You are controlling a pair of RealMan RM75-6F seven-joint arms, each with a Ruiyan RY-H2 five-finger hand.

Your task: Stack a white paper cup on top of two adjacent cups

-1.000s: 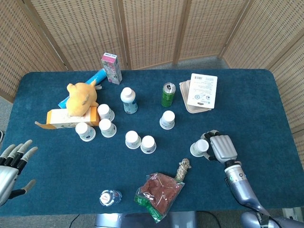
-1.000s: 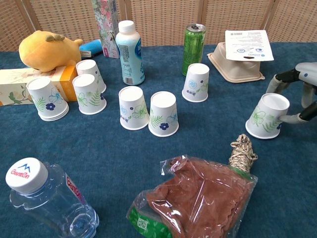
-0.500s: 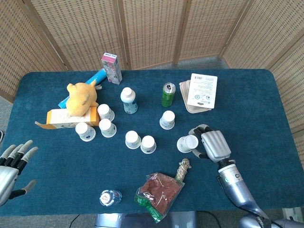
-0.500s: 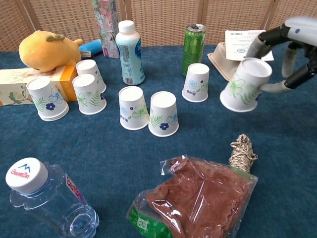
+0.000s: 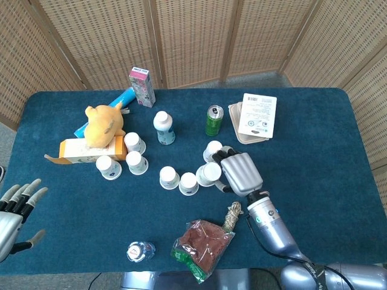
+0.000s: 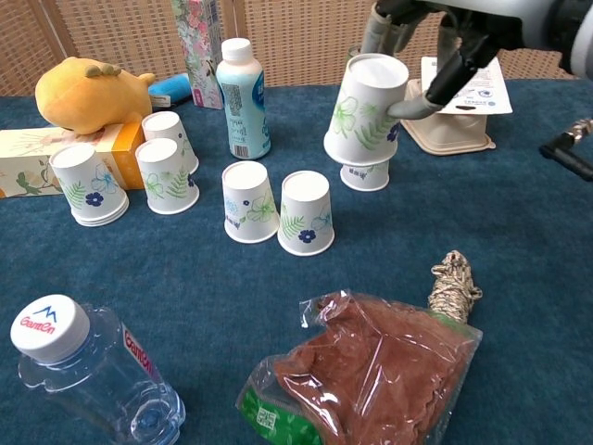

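My right hand holds a white paper cup upside down in the air, just right of the two adjacent cups. Those two upside-down cups stand side by side at the table's middle, seen also in the chest view as the left one and the right one. Another upside-down cup stands behind the lifted one, mostly hidden by it. My left hand hangs open at the near left edge, away from everything.
Three more cups stand by a yellow box with a plush toy. A white bottle, green can and food container stand behind. A snack bag, rope bundle and water bottle lie near.
My right hand has lifted the cup off the table at the right and carried it leftwards to beside the two adjacent cups. The left hand has not moved.
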